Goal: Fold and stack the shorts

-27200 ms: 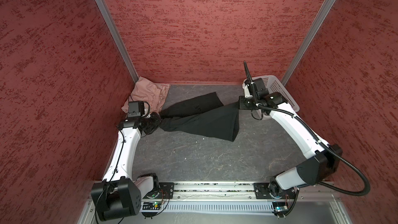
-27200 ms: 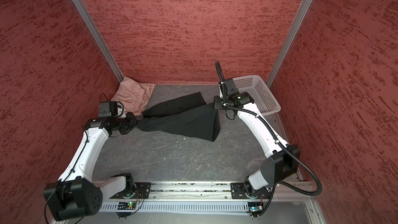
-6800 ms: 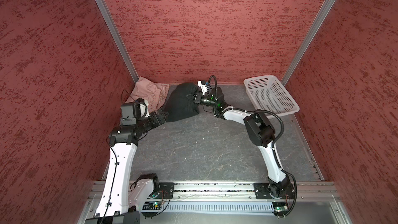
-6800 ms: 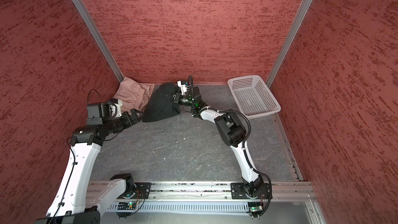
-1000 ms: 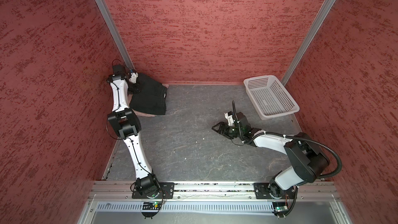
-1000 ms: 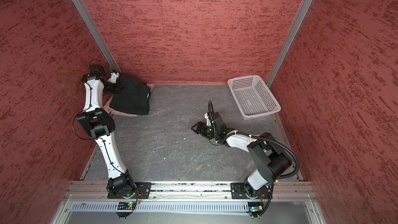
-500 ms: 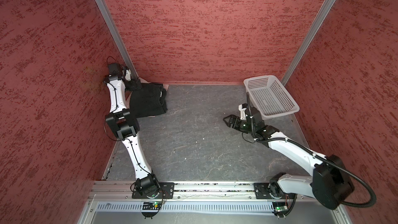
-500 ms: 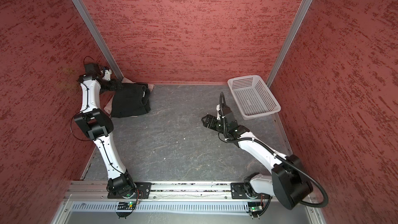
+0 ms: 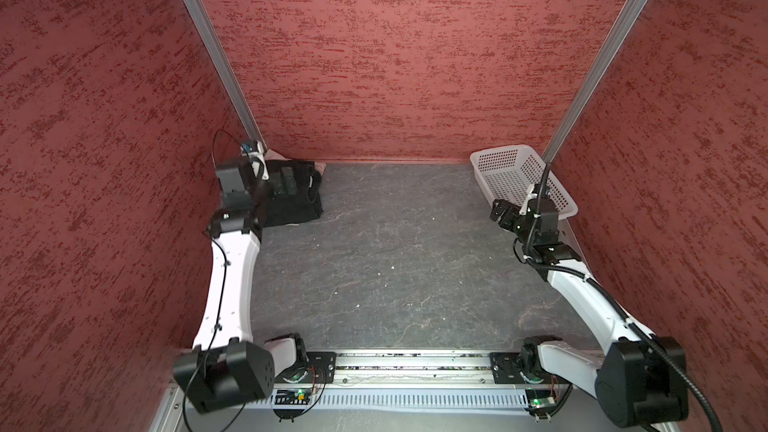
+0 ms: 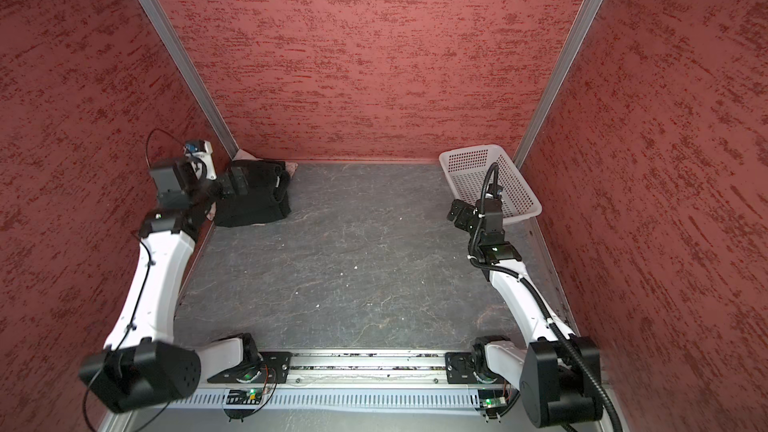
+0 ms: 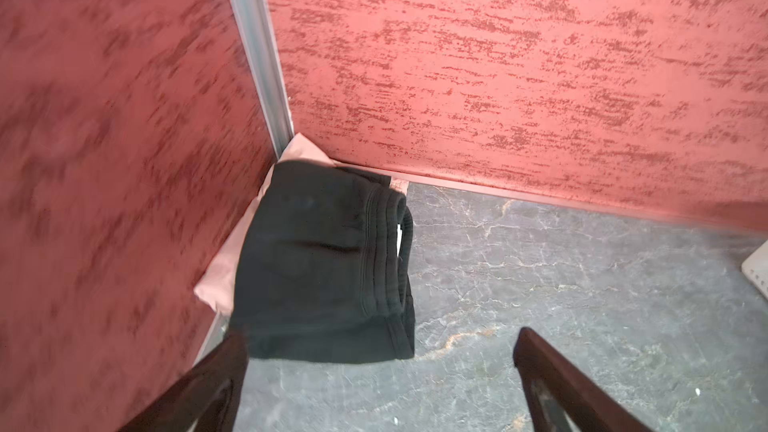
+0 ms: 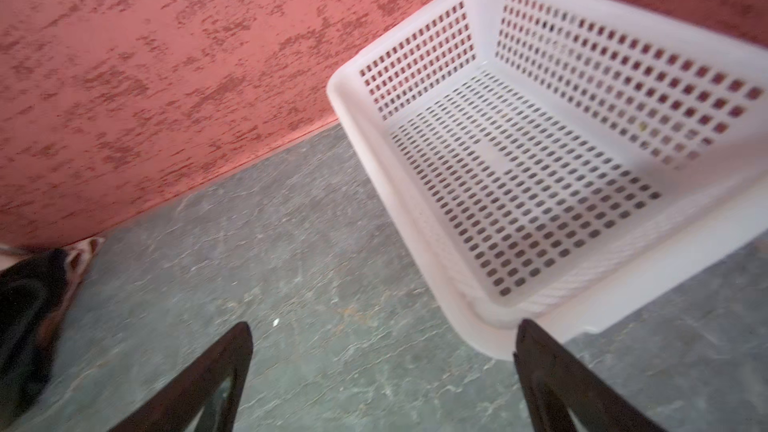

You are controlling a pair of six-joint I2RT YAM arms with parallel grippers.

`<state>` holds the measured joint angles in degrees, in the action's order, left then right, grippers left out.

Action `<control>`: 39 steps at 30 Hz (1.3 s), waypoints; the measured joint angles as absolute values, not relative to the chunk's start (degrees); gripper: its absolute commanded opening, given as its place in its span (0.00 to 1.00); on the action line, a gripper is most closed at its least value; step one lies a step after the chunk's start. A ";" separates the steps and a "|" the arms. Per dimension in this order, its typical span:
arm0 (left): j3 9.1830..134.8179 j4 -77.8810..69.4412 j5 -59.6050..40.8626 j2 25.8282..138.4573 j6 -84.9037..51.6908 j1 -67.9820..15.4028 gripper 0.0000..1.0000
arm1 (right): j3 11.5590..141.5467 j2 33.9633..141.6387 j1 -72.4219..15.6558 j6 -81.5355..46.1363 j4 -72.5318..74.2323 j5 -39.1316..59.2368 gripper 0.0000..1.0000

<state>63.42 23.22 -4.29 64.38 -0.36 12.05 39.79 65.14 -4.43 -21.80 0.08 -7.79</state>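
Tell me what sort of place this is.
Probably a robot test cell, not a home: red textured panels box in a grey tabletop; the left arm and right arm mount on a front rail.

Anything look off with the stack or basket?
Minor only: the black shorts sit offset on the pink shorts, whose edges poke out along the corner walls. The white basket looks intact and empty.

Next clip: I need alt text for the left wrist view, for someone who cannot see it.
Folded black shorts lie on top of pink shorts, which peek out underneath, in the corner where two red walls meet a grey table. The left gripper hangs open and empty in the foreground. The edge of a white basket is just visible.
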 measured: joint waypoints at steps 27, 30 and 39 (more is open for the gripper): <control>21.02 -46.41 -3.68 85.78 -2.57 3.88 0.99 | 12.73 86.50 -0.93 -1.45 63.37 -12.93 0.99; 21.12 -47.29 -4.45 87.85 -1.43 3.46 0.99 | 13.21 88.84 -0.36 -1.39 64.20 -11.55 0.99; 21.23 -49.21 -4.73 87.85 -0.10 2.70 0.99 | 13.76 88.71 -0.14 -1.41 65.36 -10.46 0.99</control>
<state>21.23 -49.21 -4.73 87.85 -0.10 2.70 13.76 88.71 -0.14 -1.41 65.36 -10.46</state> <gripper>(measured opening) 0.994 0.989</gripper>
